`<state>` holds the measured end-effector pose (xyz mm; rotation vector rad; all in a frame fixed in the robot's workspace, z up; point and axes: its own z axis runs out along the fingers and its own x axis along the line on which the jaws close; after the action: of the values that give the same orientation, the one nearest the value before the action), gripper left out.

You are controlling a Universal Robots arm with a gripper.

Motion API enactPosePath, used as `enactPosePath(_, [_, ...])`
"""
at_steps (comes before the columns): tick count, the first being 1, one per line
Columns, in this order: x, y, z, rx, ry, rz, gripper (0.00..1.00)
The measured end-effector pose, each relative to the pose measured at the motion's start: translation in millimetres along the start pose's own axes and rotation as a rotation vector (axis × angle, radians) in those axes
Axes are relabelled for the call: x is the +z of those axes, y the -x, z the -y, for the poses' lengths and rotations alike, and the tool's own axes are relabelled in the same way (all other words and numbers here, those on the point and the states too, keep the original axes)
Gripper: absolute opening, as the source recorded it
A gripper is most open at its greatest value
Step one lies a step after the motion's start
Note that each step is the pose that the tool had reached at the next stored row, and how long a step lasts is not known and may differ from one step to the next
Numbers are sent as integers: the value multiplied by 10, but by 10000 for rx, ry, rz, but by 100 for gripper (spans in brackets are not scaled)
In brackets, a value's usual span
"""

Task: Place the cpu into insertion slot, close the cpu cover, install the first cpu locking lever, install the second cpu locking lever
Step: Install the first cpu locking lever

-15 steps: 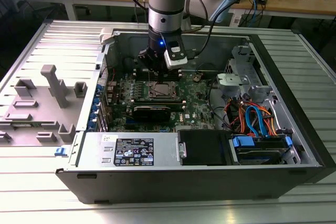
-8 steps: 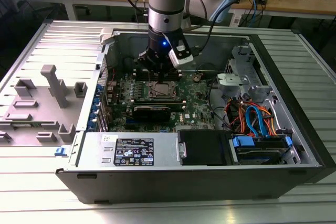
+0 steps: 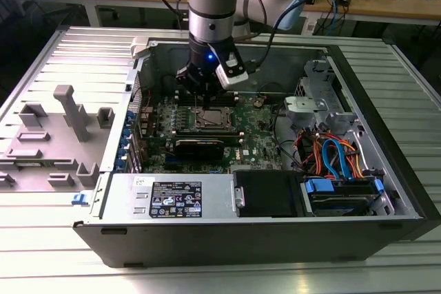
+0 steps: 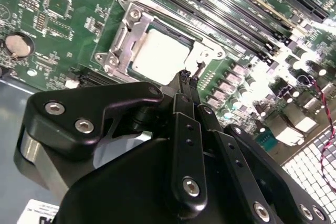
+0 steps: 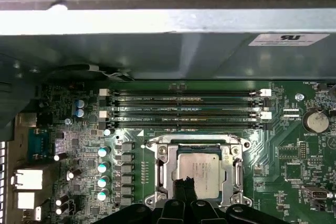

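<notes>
The cpu [image 5: 200, 167], a silver-grey square chip, lies flat in the insertion slot [image 3: 212, 119] on the green board. The cpu cover [image 5: 160, 162], a silver frame with a window, lies down around it with the chip's top [image 4: 160, 56] showing through. My gripper [image 4: 188, 78] hangs just over the edge of the socket, its two thin black fingertips pressed together with nothing seen between them. In the first wrist view the gripper [image 5: 185, 184] overlaps the chip's near edge. A thin metal lever end [image 4: 200, 67] stands right beside the fingertips. In the exterior view the gripper [image 3: 204, 98] is inside the open computer case.
Long black memory slots [image 5: 184, 103] run beside the socket, close to the case wall [image 5: 157, 51]. A black card [image 3: 200, 146], the power supply [image 3: 172, 197] and a drive cage with orange and blue cables [image 3: 337, 156] fill the case. Grey fixtures [image 3: 69, 111] stand at the exterior view's left.
</notes>
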<state>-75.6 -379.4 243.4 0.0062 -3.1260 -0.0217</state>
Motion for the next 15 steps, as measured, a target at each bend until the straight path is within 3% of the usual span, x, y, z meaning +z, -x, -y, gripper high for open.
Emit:
enactPosePath(5, [1,-73,-1,0,0,0,11])
enactPosePath(15, [1,-79,0,0,0,-1,11])
